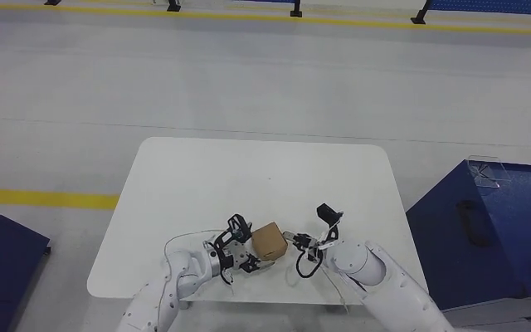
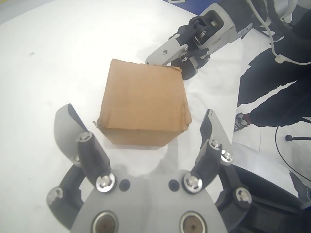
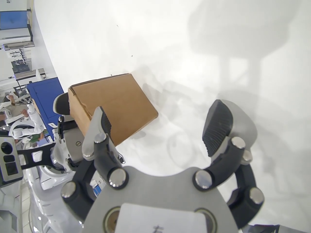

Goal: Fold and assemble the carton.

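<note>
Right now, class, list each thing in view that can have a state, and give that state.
carton: folded into a closed box, standing on the table.
left end effector: open, carton just ahead, not gripped.
right end effector: open, at the carton's edge, not gripping it.

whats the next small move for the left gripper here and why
Probably ease the left gripper forward and close it on the carton to steady it. Its fingers are open on either side of the carton's near face and grip nothing. The carton rests on the table, and the right gripper is open too, one finger at the far edge.
</note>
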